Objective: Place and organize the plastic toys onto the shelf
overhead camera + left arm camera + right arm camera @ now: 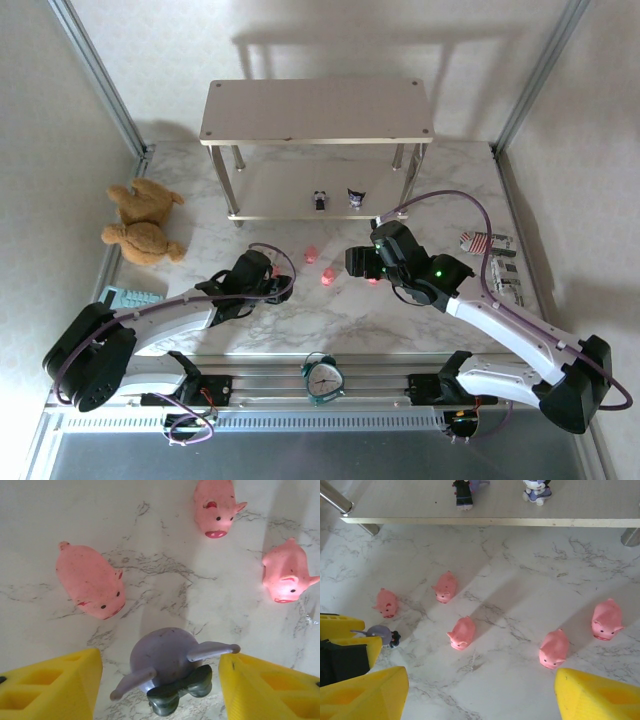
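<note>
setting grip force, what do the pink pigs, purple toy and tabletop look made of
Pink pigs: likely soft moulded plastic or vinyl; matte, rounded seamless bodies, painted eyes.
Purple toy: similar matte plastic, slightly scuffed.
Tabletop: marble-patterned, grey veins on white, smooth; stone or printed film, cannot tell.

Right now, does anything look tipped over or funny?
Yes. The purple toy inside the open left gripper seems to lie flat on the table, while two others stand upright on the shelf.
</note>
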You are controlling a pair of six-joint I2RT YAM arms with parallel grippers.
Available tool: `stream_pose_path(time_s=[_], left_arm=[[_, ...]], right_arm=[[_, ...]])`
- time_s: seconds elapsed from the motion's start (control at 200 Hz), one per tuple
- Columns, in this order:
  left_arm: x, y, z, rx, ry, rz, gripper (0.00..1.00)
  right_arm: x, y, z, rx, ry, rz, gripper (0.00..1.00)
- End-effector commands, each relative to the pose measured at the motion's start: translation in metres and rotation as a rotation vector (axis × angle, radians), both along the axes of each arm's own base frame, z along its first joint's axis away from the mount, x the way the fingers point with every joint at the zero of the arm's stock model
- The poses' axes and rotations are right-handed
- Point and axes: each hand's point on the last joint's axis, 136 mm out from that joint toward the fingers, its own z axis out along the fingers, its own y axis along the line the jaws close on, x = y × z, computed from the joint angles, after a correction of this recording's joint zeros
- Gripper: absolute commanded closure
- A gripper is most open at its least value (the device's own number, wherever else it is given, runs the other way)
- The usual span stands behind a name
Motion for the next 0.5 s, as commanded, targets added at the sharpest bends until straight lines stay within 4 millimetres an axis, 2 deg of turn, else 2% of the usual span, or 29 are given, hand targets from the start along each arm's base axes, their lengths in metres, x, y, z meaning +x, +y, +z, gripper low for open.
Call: stream_pose_path(time_s=[0.0,0.496], left_arm=[[0.0058,-0.0115,0.0107,-0.023,-0.027,-0.032,0.37],[0.0046,-0.0189,0.0016,-0.016,-0.004,-0.059,0.40]], right_arm=[[0.0027,0.0011,0.0032,0.003,-0.015,-0.014,0.23],[0.0026,-0.0011,0.0055,0.003,-0.021,-0.021,0.23]])
